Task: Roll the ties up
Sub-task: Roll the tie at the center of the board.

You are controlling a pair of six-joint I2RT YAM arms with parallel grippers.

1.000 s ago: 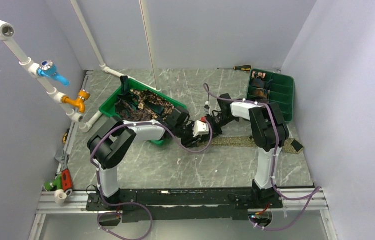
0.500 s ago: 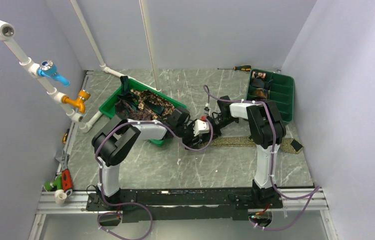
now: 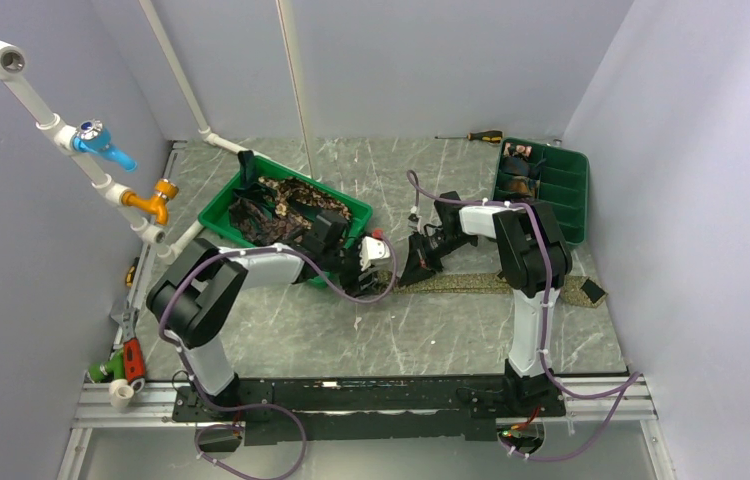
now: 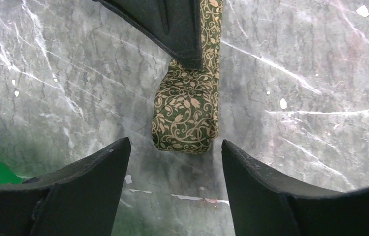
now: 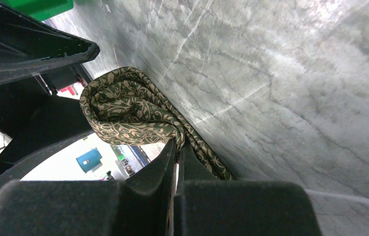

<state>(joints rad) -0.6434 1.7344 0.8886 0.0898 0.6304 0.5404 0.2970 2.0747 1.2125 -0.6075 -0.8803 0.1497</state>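
An olive-green tie with a tan vine pattern lies as a strip across the table's middle, with its left end rolled into a small coil. My right gripper is shut on the tie at that coil, its fingertips pinching the fabric against the tabletop. One of its dark fingers shows at the top of the left wrist view. My left gripper stands open just short of the coil, nothing between its fingers. From above, it sits just left of the right gripper.
A green tray heaped with more ties sits behind the left arm. A compartment tray holding small coils stands at the back right. A screwdriver lies by the back wall. White pipes with valves run along the left.
My left gripper has opened wider and drawn back to the left, away from the coil. The right gripper has stayed shut on the tie in the same place.
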